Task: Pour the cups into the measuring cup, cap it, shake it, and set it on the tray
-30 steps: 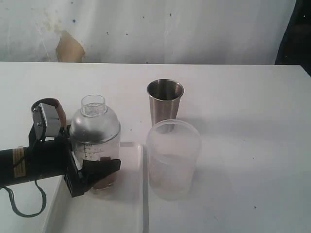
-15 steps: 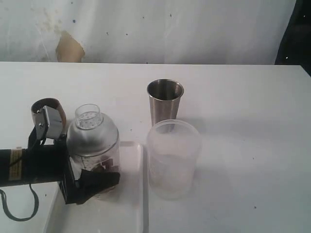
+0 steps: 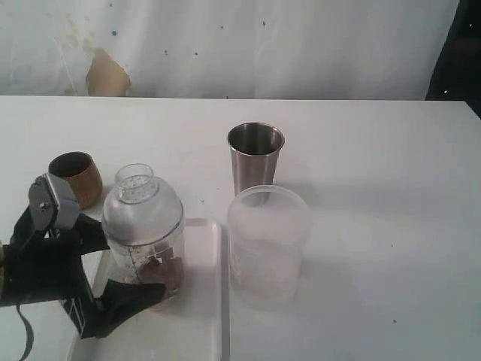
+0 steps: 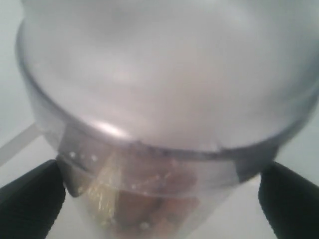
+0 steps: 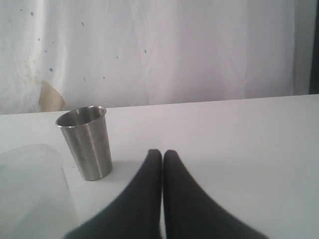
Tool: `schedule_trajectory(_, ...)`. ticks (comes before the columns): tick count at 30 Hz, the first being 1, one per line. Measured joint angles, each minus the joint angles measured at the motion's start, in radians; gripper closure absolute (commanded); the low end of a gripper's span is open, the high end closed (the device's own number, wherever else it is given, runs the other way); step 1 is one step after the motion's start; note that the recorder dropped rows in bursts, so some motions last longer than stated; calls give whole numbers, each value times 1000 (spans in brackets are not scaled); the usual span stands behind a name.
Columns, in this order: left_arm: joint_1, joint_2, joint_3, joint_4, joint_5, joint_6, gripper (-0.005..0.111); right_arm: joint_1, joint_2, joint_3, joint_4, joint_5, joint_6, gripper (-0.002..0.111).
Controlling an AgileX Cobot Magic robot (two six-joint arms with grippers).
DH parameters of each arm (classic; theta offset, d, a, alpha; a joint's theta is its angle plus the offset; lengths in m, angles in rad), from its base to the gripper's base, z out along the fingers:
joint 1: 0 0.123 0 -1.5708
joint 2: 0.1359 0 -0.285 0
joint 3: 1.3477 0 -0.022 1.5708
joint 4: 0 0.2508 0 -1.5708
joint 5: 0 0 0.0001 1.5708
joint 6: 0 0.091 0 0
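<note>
1. Two cups stand on the white table (image 3: 376, 188): a small brown wooden cup (image 3: 75, 177) at the left and a taller steel tumbler (image 3: 255, 162) near the middle, both upright and well apart.
2. The measuring cup (image 3: 143, 241) stands upright on the far end of the white tray (image 3: 218, 301), with the wooden cup beyond it to the left.
3. A domed cap (image 3: 143, 207) with a short open neck sits on the measuring cup. Brown material lies in the bottom of the cup, under the printed scale.
4. The left gripper (image 3: 135, 256) reaches in low from the left. Its black fingers (image 3: 135, 297) are spread apart, one on each side of the measuring cup's lower half.
5. In the left wrist view the capped measuring cup (image 4: 159, 124) fills the picture. The two fingers (image 4: 30, 199) sit at opposite edges, and they look clear of its narrowing base, so the hand is not clamped on it.
6. A wide frosted tub (image 3: 268, 244) stands just right of the tray, in front of the tumbler and overlapping its foot in the exterior view.
7. The right gripper (image 5: 163, 154) shows only in its wrist view. Its fingers are pressed together on nothing above bare table, with the tumbler (image 5: 87, 144) and the tub's rim (image 5: 30, 149) off to one side.
</note>
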Motion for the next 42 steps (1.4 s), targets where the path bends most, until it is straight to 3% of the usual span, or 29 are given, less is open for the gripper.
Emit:
schedule_trajectory(4, 0, -63, 56, -79, 46, 14, 11, 0, 0, 0, 0, 0, 0, 108)
schedule_trajectory(8, 0, -125, 98, -198, 106, 23, 32, 0, 0, 0, 0, 0, 0, 108)
schedule_trajectory(11, 0, -174, 126, -293, 161, 23, 60, 0, 0, 0, 0, 0, 0, 108)
schedule_trajectory(15, 0, -230, 145, -361, 231, 23, 107, 0, 0, 0, 0, 0, 0, 108)
schedule_trajectory(21, 0, -310, 172, -416, 291, 23, 107, 0, 0, 0, 0, 0, 0, 108)
schedule_trajectory(24, 0, -355, 174, -561, 358, 26, 107, 0, 0, 0, 0, 0, 0, 108)
schedule_trajectory(28, 0, -426, 174, -873, 450, 124, 107, 0, 0, 0, 0, 0, 0, 108)
schedule_trajectory(32, 0, -501, 174, -1260, 484, 390, 107, 0, 0, 0, 0, 0, 0, 108)
schedule_trajectory(38, 2, -565, 99, -1875, 671, 975, 107, 0, 0, 0, 0, 0, 0, 108)
schedule_trajectory(42, 2, -600, 46, -2063, 752, 1180, 107, 0, 0, 0, 0, 0, 0, 108)
